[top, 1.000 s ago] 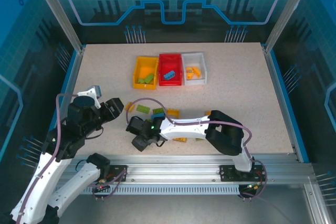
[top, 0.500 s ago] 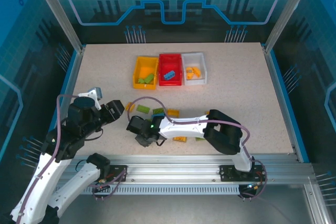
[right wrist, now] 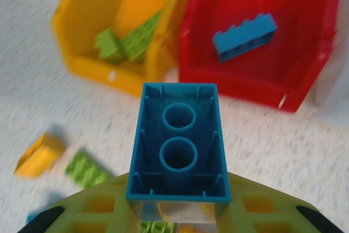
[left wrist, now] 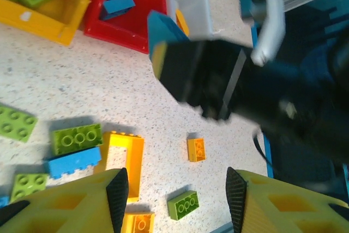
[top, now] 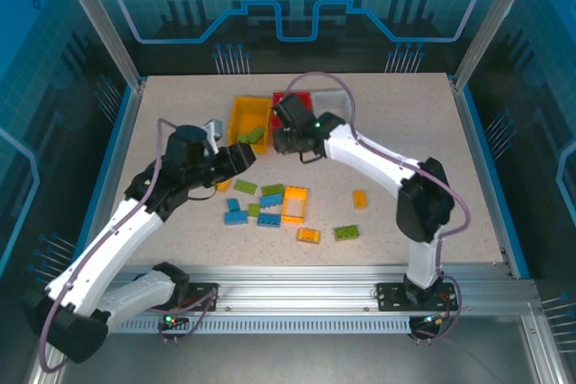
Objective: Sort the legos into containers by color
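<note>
Your worktop (top: pixel 405 132) is a flat, speckled beige slab. At its far side stand three glossy, open-topped rectangular plastic bins, side by side: yellow bin (top: pixel 241 107), red bin (right wrist: pixel 294 53), white bin (left wrist: pixel 193 4).

- The yellow bin contains green bricks (right wrist: pixel 128 42).
- The red bin contains a single blue brick (right wrist: pixel 244 36).
- The white bin shows an orange-yellow piece (left wrist: pixel 182 23), partly hidden.

The right tool (right wrist: pixel 177 205) is clamped on a blue block (right wrist: pixel 179 151). Its hollow underside, with two round tubes, faces the wrist camera. The block hangs above the worktop, just short of the yellow and red bins.

The left tool (left wrist: pixel 176 200) is spread wide and empty above the loose legos (top: pixel 270 200). These are studded green, blue and orange-yellow pieces, among them an open rectangular frame (top: pixel 294 205).
</note>
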Robot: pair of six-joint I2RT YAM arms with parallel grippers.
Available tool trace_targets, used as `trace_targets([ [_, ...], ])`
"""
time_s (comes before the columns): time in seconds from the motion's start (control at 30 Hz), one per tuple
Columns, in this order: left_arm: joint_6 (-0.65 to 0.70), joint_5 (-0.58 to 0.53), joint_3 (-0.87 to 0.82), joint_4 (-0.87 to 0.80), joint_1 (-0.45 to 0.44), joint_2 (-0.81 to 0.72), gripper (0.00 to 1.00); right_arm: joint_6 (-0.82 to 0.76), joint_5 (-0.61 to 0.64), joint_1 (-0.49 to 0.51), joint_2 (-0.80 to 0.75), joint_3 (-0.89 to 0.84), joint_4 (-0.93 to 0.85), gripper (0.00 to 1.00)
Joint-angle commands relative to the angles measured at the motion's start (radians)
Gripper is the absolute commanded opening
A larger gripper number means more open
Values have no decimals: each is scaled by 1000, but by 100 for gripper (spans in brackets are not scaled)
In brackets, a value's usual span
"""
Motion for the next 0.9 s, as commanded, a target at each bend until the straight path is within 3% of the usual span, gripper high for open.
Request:
trace_targets([
  [0.0, 10, -11, 58, 123, -42, 47, 54, 35, -49, -59, 145, 194, -135, 33],
  [0.27, 81, -195, 87, 184, -138, 162, 54, 71, -132, -147, 437, 531, -229, 35],
  [0.47, 69, -224, 72, 219, -164, 204, 54, 53, -186, -168, 547, 651, -249, 38],
  [0.7, 70, -239, 58, 203, -183, 203, 54, 30, -189, -170, 501, 636, -229, 55],
  [0.87, 59, -256, 42, 172, -189, 189, 54, 11, -160, -156, 400, 571, -193, 56],
])
